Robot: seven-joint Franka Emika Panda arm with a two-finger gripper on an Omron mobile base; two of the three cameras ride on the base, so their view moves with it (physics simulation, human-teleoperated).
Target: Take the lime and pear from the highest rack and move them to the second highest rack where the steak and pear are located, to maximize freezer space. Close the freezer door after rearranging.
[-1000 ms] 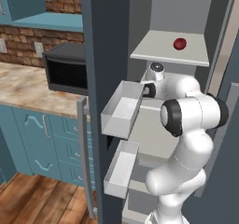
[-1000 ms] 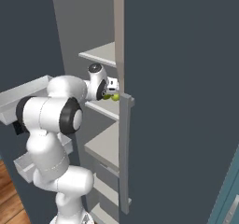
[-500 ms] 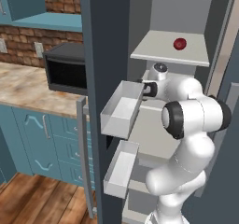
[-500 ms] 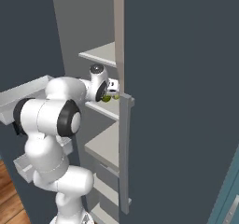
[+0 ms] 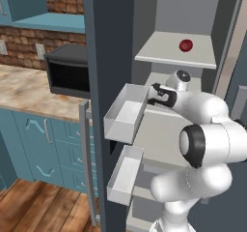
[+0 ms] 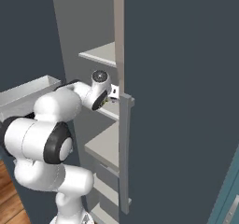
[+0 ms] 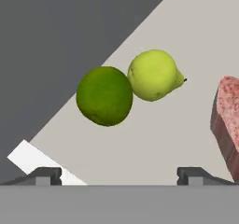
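Observation:
On the second highest rack (image 7: 154, 139) the mid-green lime (image 7: 104, 95) lies touching the small yellow-green pear (image 7: 154, 74). The pink steak (image 7: 227, 118) sits to their right at the frame edge. My gripper (image 7: 119, 175) is open, its fingertips wide apart and short of the lime, with nothing between them. The dark red pear (image 5: 185, 45) rests on the highest rack (image 5: 164, 53), above my arm, which reaches into the freezer (image 5: 193, 18). The freezer door (image 5: 108, 42) stands open to the left.
Two white bins (image 5: 126, 115) (image 5: 124, 174) jut from the door's inner side, close to my arm's left. The door's grey bar handle (image 5: 87, 163) hangs beside a counter (image 5: 29, 88) with a black microwave (image 5: 67, 71). A dark panel (image 6: 177, 101) bounds the freezer's right.
My hand has drawn back slightly from the rack. The lime, earlier right at the fingers, now lies on the shelf apart from them. The red pear has not moved.

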